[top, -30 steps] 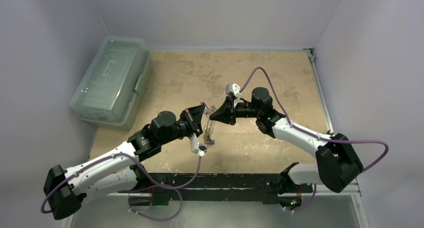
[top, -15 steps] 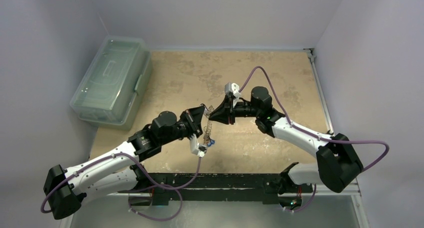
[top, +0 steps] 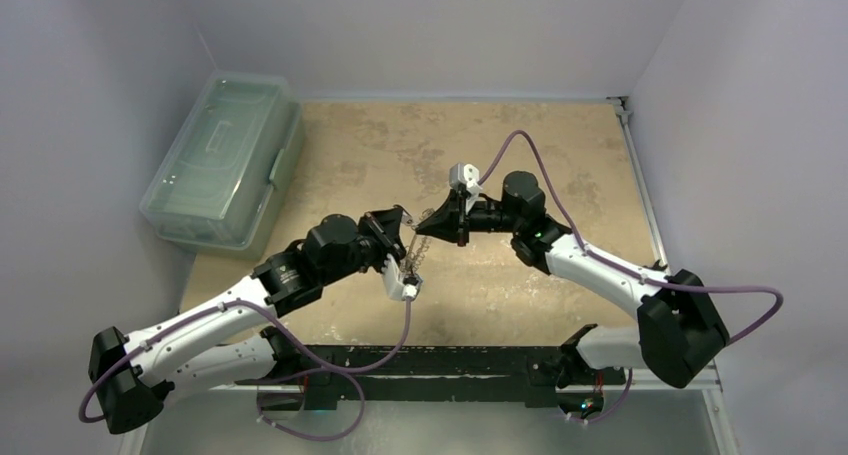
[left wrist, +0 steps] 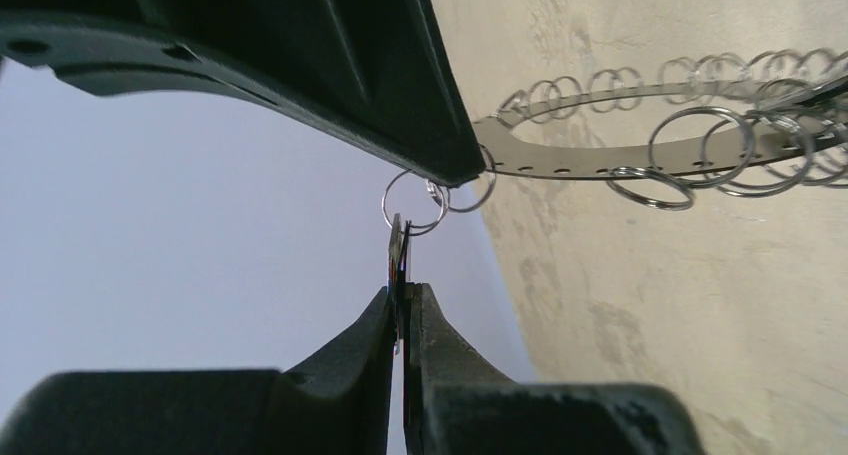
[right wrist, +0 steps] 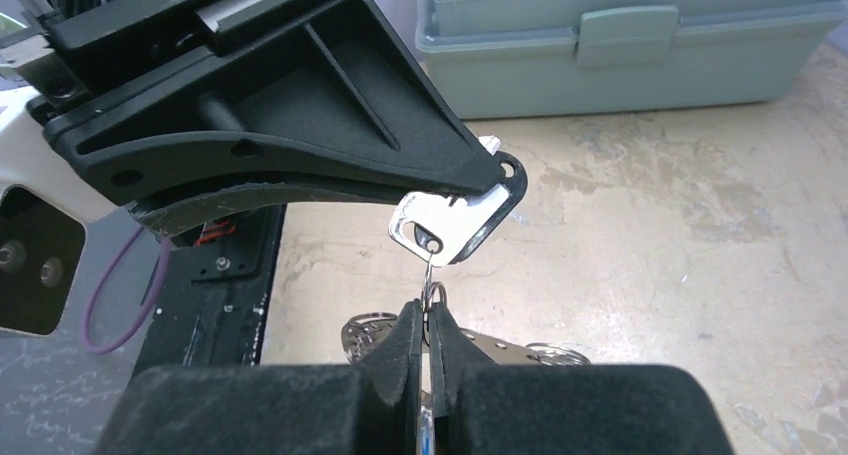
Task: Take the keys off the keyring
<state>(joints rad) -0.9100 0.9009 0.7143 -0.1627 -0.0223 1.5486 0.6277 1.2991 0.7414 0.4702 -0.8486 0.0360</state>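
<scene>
Top view, left fingers (top: 398, 227): clenched, tip to tip with the right fingers (top: 425, 225) above mid-tabletop (top: 560, 145).
Top view, keyring (top: 414, 258): hangs between the two tips, clear of the tabletop; detail too small to tell.
Top view, box (top: 225, 160): pale green, lid on, far left edge, well apart from the arms.
Left wrist, left fingers (left wrist: 402, 305): clamped on two keys laid together, seen edge-on.
Left wrist, small rings (left wrist: 415, 200): link the keys to the keyring's end, at the right fingers' tip.
Left wrist, keyring (left wrist: 600, 162): flat silvery band with holes, fringed with small rings, running right from that tip, in the air.
Right wrist, right fingers (right wrist: 428, 315): pinched tight on a small ring at the keyring (right wrist: 500, 353) edge.
Right wrist, keys (right wrist: 450, 220): a silvery one over a dark one, held flat in the left fingers (right wrist: 480, 175), just above the right fingers.
</scene>
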